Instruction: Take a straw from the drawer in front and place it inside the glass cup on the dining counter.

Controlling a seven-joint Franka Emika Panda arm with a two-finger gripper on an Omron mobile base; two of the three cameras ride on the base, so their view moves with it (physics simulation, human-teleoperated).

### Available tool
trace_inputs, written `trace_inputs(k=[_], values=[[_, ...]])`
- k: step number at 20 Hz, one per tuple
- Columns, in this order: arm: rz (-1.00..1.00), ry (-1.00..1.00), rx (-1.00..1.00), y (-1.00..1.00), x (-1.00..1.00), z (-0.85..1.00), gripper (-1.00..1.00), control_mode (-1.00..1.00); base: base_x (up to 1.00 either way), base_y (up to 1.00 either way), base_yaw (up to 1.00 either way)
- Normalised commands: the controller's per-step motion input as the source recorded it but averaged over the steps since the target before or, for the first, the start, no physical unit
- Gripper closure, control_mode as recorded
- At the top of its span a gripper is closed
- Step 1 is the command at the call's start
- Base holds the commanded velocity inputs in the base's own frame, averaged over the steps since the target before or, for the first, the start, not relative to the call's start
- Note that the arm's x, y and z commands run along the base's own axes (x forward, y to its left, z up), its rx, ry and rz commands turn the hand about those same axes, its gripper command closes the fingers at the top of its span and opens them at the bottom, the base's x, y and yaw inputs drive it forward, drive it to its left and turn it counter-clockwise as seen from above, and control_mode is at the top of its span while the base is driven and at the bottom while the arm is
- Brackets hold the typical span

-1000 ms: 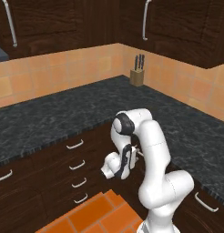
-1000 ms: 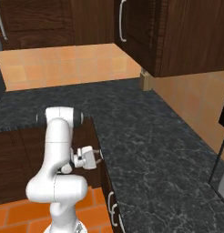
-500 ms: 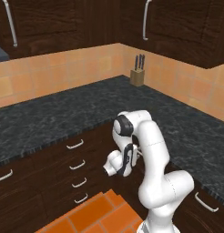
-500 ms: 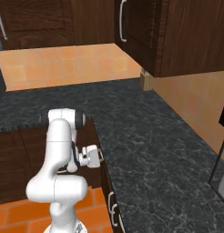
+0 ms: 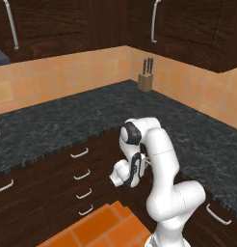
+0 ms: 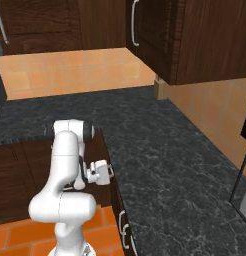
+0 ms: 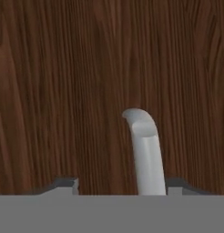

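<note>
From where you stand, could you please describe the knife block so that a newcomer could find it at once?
Follow the black speckled counter back to the corner where the two orange tiled walls meet. There stands the knife block, a small tan wooden block against the tiles with dark handles sticking up from its top, the sole upright wooden thing on that dark stone.

A black speckled granite tabletop [image 5: 67,120] ran along the tiled wall and turned the corner, continuing down the right side [image 6: 165,165]. In the far corner a wooden knife block [image 5: 145,81] with dark handles stood directly on it, close to the wall. The tabletop sat on dark brown cabinets whose drawer fronts carried curved silver handles [image 5: 79,153], and below them lay an orange tiled floor [image 5: 91,229].
</note>
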Motion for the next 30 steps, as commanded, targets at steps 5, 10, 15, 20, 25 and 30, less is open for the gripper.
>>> trace_inputs(k=[5,10,15,20,25,30], values=[[0.04,0.0,0.0,0.65,-0.23,0.0,1.0,-1.0,0.0,0.0,0.0],[0.05,0.01,0.0,0.96,-0.29,0.0,1.0,-1.0,0.0,0.0,0.0],[0.05,0.09,0.03,1.0,-0.28,0.01,1.0,-1.0,0.0,0.0,0.0],[0.06,0.12,0.03,1.0,-0.29,0.04,1.0,-1.0,0.0,0.0,0.0],[0.08,0.14,0.03,1.0,-0.34,0.04,1.0,-1.0,0.0,0.0,0.0],[0.09,0.15,0.01,1.0,-0.34,0.03,1.0,-1.0,0.0,0.0,0.0]])
